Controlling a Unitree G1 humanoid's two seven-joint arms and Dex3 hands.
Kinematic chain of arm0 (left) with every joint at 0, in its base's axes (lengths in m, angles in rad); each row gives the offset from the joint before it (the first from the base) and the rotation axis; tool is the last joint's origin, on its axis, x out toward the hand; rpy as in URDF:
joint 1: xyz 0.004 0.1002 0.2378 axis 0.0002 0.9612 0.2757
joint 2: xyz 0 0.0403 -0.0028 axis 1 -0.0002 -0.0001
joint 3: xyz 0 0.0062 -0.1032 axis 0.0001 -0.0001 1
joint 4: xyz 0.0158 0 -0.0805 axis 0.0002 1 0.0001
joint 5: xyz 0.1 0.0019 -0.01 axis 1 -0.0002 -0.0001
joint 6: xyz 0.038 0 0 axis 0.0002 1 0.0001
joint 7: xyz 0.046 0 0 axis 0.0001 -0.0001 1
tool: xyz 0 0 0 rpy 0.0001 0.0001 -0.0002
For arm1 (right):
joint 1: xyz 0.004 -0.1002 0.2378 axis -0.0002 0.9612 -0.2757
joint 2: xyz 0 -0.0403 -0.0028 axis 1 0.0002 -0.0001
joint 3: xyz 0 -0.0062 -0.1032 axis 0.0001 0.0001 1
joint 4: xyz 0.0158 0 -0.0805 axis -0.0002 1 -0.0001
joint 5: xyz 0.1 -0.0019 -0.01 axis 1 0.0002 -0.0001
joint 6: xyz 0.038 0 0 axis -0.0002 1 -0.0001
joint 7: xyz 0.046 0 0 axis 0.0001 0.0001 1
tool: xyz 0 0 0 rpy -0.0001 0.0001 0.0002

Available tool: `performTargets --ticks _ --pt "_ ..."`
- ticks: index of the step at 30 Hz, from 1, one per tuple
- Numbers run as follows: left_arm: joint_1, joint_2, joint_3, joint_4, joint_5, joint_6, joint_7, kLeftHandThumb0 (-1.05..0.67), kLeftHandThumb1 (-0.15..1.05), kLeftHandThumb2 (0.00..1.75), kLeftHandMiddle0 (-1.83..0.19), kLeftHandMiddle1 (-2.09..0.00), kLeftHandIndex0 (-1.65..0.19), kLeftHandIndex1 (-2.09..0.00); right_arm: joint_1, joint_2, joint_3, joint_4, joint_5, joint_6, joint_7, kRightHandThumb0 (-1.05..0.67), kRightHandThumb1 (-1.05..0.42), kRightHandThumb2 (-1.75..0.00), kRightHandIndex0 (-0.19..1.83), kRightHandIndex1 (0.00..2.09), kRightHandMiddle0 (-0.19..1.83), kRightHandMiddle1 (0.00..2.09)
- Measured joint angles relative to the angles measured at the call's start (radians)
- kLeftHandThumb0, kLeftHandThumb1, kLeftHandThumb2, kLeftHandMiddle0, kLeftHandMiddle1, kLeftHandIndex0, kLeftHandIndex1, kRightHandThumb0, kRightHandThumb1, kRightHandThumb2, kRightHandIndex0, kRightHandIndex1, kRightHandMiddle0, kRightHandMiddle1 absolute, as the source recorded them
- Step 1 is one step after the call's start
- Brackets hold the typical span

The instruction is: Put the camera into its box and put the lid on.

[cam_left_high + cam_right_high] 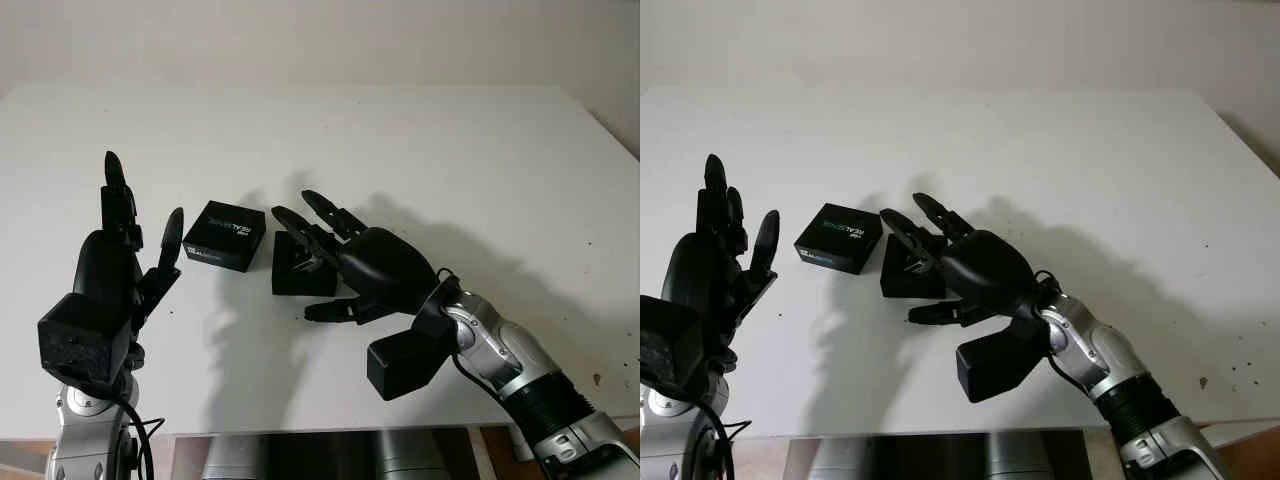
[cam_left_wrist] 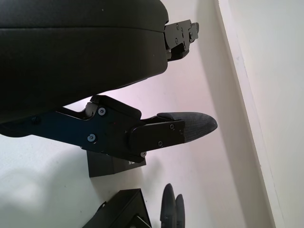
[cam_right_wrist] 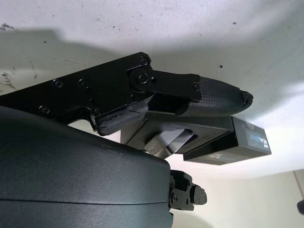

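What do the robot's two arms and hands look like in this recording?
Both hands are black, with rounded glossy shells and three jointed fingers ending in textured pads. The left hand and right hand each carry a boxy black camera block at the wrist. The right forearm is silver metal with a ribbed black sleeve and a thin black cable.

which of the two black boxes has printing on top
The lid, the black piece nearer the left hand; the open box under the right hand shows no printing.

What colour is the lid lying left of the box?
Black, with light lettering on top; left eye view.
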Motion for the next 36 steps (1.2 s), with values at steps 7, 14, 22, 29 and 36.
performTargets --ticks 7,14,22,29,36 --pt "0.005 -0.004 0.000 -0.003 -0.009 0.002 0.000 -0.57 1.05 0.51 0.18 -0.05 0.19 0.00 -0.034 0.009 0.040 0.022 -0.039 0.022 0.010 -0.92 -1.05 -0.65 -0.11 0.07 -0.06 0.08" --pt "0.009 -0.008 -0.001 -0.009 -0.010 0.003 0.000 -0.57 1.05 0.51 0.18 -0.06 0.19 0.00 -0.041 0.006 0.045 0.009 -0.055 0.067 0.056 -0.91 -1.05 -0.65 -0.11 0.06 -0.07 0.06" --pt "0.023 -0.010 -0.001 -0.013 -0.012 0.003 0.000 -0.56 1.05 0.51 0.18 -0.05 0.19 0.00 -0.029 -0.017 0.042 -0.029 -0.054 0.101 0.092 -0.92 -1.05 -0.65 -0.12 0.05 -0.08 0.05" --pt "0.035 -0.010 0.001 -0.015 -0.018 0.002 -0.002 -0.56 1.05 0.51 0.19 -0.05 0.19 0.00 0.009 -0.044 0.015 -0.051 -0.034 0.126 0.092 -0.90 -1.05 -0.61 -0.11 0.06 -0.07 0.06" --pt "0.035 -0.010 -0.002 -0.033 -0.017 0.009 -0.002 -0.57 1.05 0.51 0.19 -0.05 0.19 0.00 0.029 -0.070 -0.003 -0.050 -0.026 0.133 0.088 -0.91 -1.05 -0.62 -0.12 0.05 -0.08 0.05"
